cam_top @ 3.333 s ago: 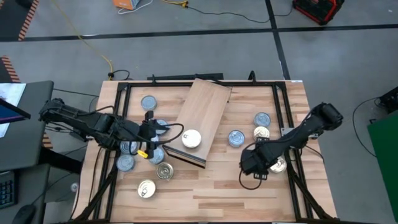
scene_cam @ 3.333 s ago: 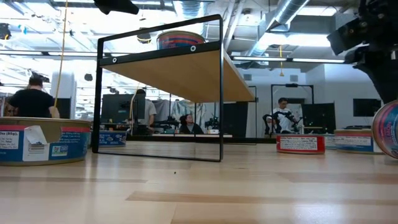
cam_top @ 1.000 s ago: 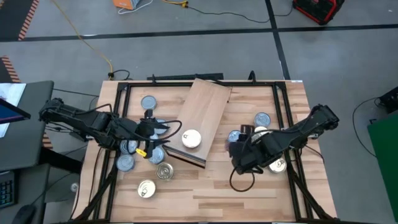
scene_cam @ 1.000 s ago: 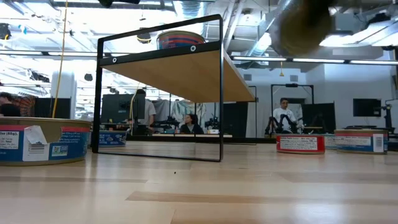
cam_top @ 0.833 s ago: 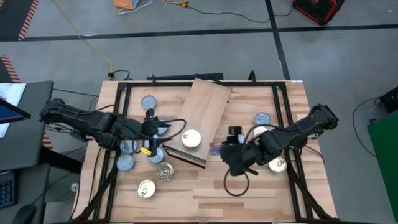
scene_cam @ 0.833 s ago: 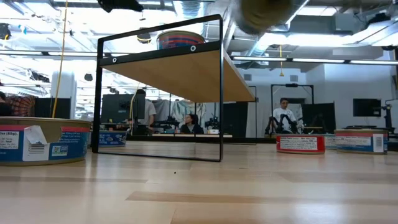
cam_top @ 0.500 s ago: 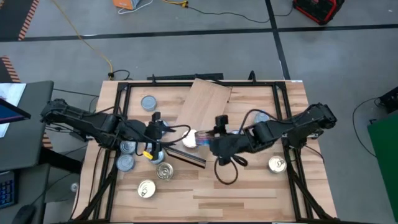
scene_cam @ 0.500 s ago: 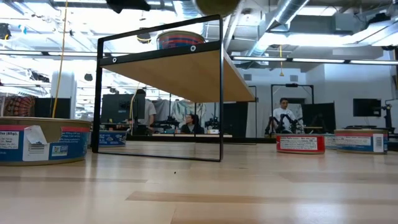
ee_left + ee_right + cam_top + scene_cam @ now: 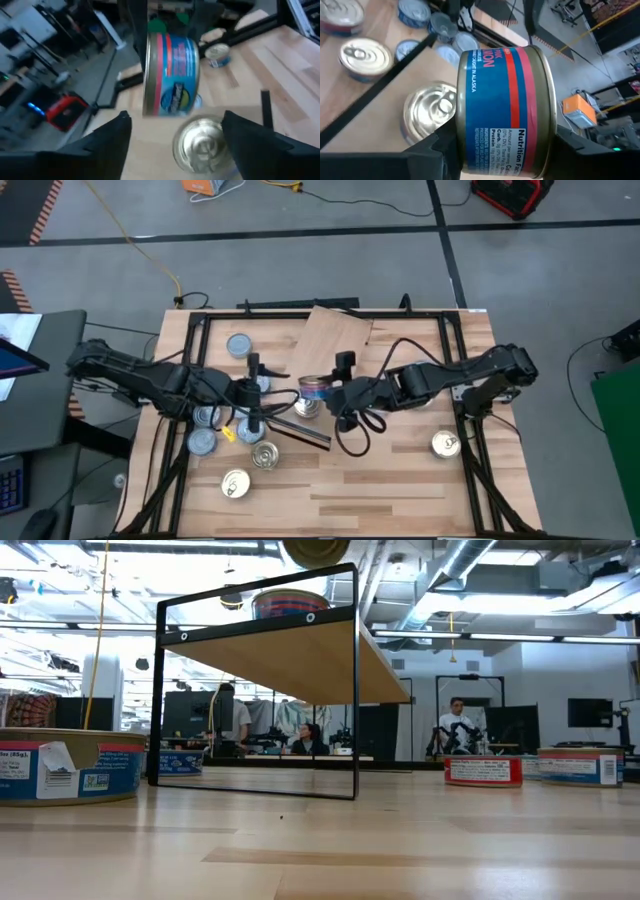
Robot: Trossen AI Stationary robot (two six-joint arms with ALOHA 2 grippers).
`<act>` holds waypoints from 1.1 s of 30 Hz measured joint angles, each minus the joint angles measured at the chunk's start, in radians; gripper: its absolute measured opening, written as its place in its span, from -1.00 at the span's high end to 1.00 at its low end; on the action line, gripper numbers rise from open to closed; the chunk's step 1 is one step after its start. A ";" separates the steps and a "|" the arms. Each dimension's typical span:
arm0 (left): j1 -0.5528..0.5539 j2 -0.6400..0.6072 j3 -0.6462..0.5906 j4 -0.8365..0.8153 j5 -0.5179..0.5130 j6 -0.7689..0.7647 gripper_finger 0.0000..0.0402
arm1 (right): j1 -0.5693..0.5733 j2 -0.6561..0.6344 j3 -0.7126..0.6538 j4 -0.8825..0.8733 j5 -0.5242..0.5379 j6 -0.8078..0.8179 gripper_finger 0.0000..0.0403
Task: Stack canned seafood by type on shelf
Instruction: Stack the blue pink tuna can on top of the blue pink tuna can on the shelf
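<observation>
Now we see the right gripper point(image 9: 322, 392) reaching in over the shelf point(image 9: 335, 340), its jaws clamped on a blue-and-red tin point(image 9: 507, 107) held on edge, label facing the right wrist camera. In the high view this held tin point(image 9: 314, 388) hangs just above the pale pull-tab tin point(image 9: 306, 406) that already sits on the shelf near its dark front edge; we cannot tell whether the two touch. The right wrist view shows the same pull-tab tin point(image 9: 429, 111) directly beyond the held one. The left gripper point(image 9: 252, 395) sits just off the shelf's left side, above the cluster of tins point(image 9: 205, 442) on the worktop point(image 9: 400, 480); its jaws stand apart and hold nothing, as the left wrist view shows with both fingers point(image 9: 107, 137) spread wide. That view looks between them at the held tin point(image 9: 171, 75) and the shelved pull-tab tin point(image 9: 202, 145) under it. Other tins lie loose on the worktop: one silver-topped near the back left point(image 9: 239, 345), two gold-lidded near the front left point(image 9: 235, 483), one gold-lidded at the right point(image 9: 445, 444). The low view shows the shelf board point(image 9: 290, 655) raised on a dark wire frame, with a tin on top point(image 9: 290, 602).
</observation>
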 joint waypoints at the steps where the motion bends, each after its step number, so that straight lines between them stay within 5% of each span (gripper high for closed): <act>1: 0.000 0.010 0.000 0.017 -0.009 0.017 -0.59 | -0.002 0.000 0.000 0.011 -0.008 -0.001 -0.08; 6: 0.000 0.076 0.013 0.063 -0.028 0.082 -0.74 | -0.013 0.000 0.000 0.025 -0.013 -0.001 -0.08; 15: 0.001 0.139 0.074 0.079 -0.118 0.111 -0.74 | -0.013 0.000 0.000 0.067 -0.013 -0.004 -0.09; 20: 0.004 0.137 0.084 0.082 -0.110 0.118 -0.54 | -0.002 0.000 0.000 0.089 -0.013 -0.024 -0.09; 28: 0.006 0.137 0.084 0.091 -0.071 0.154 0.05 | -0.002 0.000 0.000 0.087 -0.040 0.059 -0.17; 33: 0.005 0.138 0.084 0.068 -0.065 0.161 0.06 | 0.001 -0.004 0.016 0.037 -0.062 0.104 -0.40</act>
